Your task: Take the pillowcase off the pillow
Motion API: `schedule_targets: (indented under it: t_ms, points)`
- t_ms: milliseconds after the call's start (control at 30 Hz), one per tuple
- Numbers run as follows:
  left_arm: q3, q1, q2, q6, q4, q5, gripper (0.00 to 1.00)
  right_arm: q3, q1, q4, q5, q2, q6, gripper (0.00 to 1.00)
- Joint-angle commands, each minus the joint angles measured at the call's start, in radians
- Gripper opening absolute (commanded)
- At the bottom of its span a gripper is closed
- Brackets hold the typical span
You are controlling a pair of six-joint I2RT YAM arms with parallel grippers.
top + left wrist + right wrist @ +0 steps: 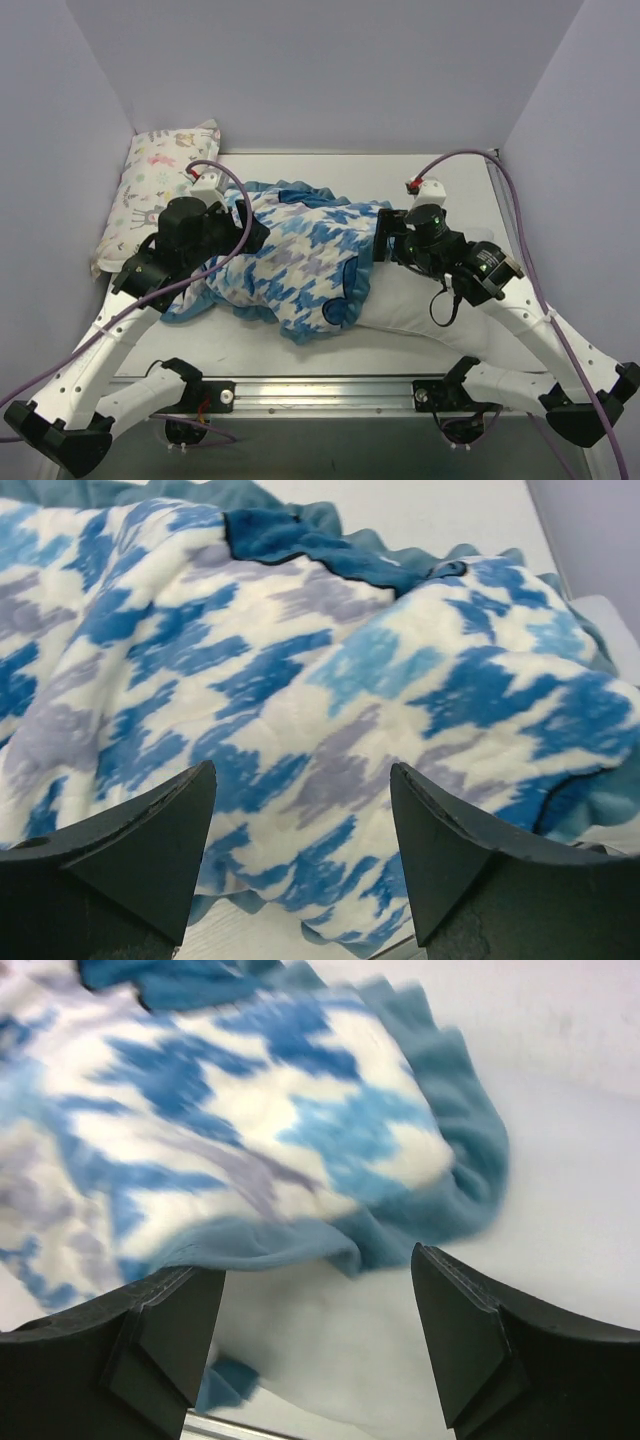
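Note:
The blue-and-white houndstooth pillowcase (300, 265) with blue ruffled trim lies bunched over the left part of the plain white pillow (420, 305), whose right end sticks out bare. My left gripper (245, 232) is open at the case's left side; its wrist view shows the printed fabric (330, 680) filling the space beyond its spread fingers (165, 840). My right gripper (392, 240) is open at the case's right edge. Its wrist view shows the blue trim (400, 1230) and bare white pillow (340, 1340) between its spread fingers (465, 1345), holding nothing.
A small pastel animal-print pillow (150, 190) leans at the back left corner. Purple-grey walls (330, 70) enclose the table on three sides. A metal rail (320, 392) runs along the near edge between the arm bases.

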Motion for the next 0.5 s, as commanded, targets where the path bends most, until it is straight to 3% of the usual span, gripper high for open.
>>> schedule_targets:
  t_ms: [0, 100, 133, 167, 200, 233, 333, 433, 467]
  points:
    - [0.041, -0.047, -0.014, -0.006, 0.052, 0.008, 0.78, 0.169, 0.009, 0.081, -0.070, 0.136, -0.035, 0.76]
    - [0.043, -0.067, -0.037, -0.014, 0.056, 0.025, 0.78, 0.373, 0.008, 0.078, -0.193, 0.353, -0.069, 0.74]
    - [0.043, -0.070, -0.046, -0.017, 0.055, 0.025, 0.78, 0.425, 0.008, 0.075, -0.227, 0.460, -0.072, 0.68]
    - [0.038, -0.071, -0.066, -0.020, 0.053, 0.050, 0.78, 0.494, 0.009, 0.072, -0.292, 0.514, -0.072, 0.59]
    - [0.036, -0.076, -0.079, -0.028, 0.053, 0.060, 0.78, 0.621, 0.011, 0.069, -0.337, 0.567, -0.070, 0.43]
    - [0.027, -0.076, -0.094, -0.031, 0.055, 0.058, 0.78, 0.707, 0.014, 0.048, -0.365, 0.680, -0.067, 0.16]
    - [0.010, -0.079, -0.151, -0.038, 0.058, 0.057, 0.78, 1.078, 0.037, -0.052, -0.451, 0.911, -0.064, 0.01]
    - [0.001, -0.084, -0.174, -0.034, 0.081, 0.118, 0.78, 1.271, 0.068, -0.162, -0.347, 0.994, -0.080, 0.05]
    - [-0.005, -0.088, -0.166, -0.028, 0.100, 0.136, 0.79, 1.227, 0.071, -0.158, -0.295, 0.966, -0.084, 0.24]
